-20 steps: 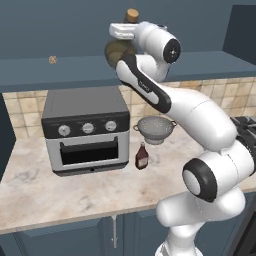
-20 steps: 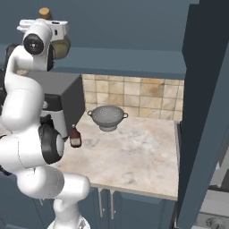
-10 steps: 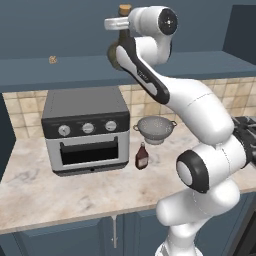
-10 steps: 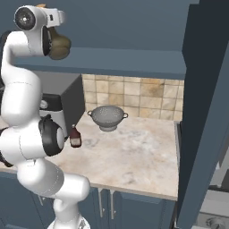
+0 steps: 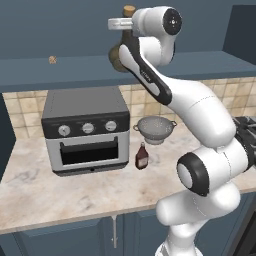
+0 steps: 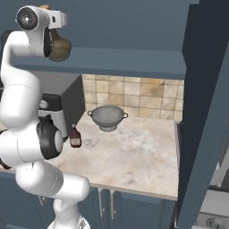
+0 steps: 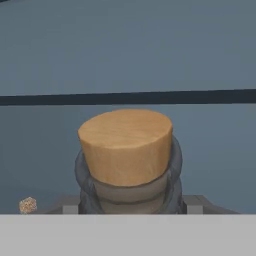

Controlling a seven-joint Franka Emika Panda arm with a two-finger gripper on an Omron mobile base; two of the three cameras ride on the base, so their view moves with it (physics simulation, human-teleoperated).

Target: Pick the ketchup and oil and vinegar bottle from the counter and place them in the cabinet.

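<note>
The oil and vinegar bottle (image 5: 118,59) is an olive-brown flask with a tan cork (image 7: 125,147). It stands upright at the level of the cabinet (image 5: 200,62) shelf board, round belly (image 6: 59,47) just over the board. I cannot tell whether it rests on the board. My gripper (image 5: 125,39) is shut on the flask at its neck, and the fingers are hidden behind the arm. The ketchup (image 5: 142,157) (image 6: 75,137), small and dark red, stands on the counter (image 5: 75,195) far below the gripper.
A grey toaster oven (image 5: 85,130) sits on the counter left of the ketchup. A metal colander (image 5: 155,129) (image 6: 107,117) stands by the tiled backsplash. A small tan ball (image 5: 52,59) lies on the shelf to the left. A tall dark panel (image 6: 205,112) bounds the counter's right.
The wrist has turned and the flask has come down a little toward the shelf board. The ketchup has not moved.
</note>
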